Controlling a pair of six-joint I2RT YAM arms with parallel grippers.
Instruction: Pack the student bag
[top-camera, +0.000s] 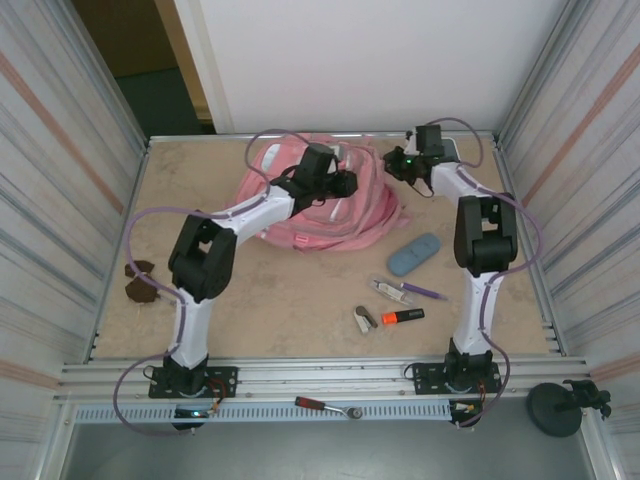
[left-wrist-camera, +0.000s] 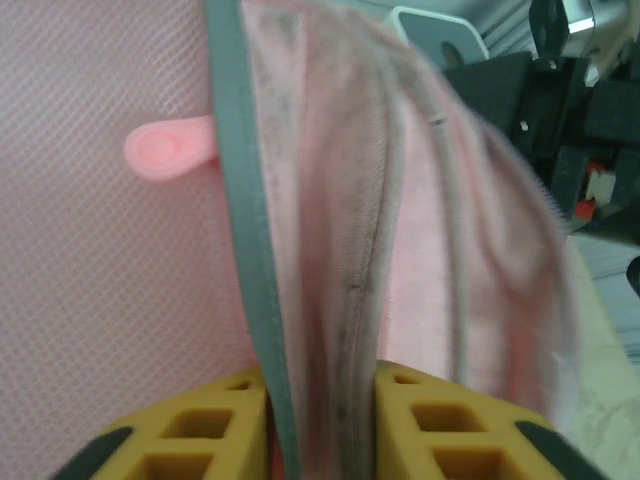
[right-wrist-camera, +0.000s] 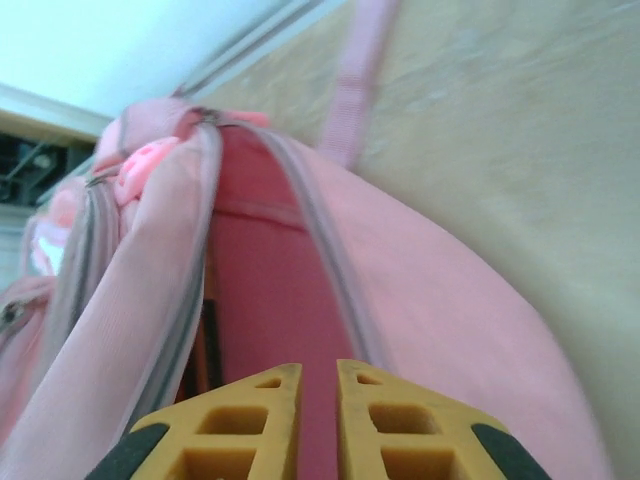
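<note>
Two robot arms, the left arm and the right arm, wore white shells between blocky black joint housings, each on a black base plate. Purple cables looped along both. A green light glowed on the right wrist. The left gripper and right gripper had yellow fingers moulded with square hollow cells and dark outer corners.

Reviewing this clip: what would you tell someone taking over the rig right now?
Left gripper: jaws apart astride the student bag zip edge; grip unclear.
Right gripper: nearly closed at the rim of the main compartment; grip unclear.
The bag lies at the far side of the table, main compartment open.
Done: bag opened.
Left: blue-grey case, purple pen and orange highlighter lie unpacked on the table.
</note>
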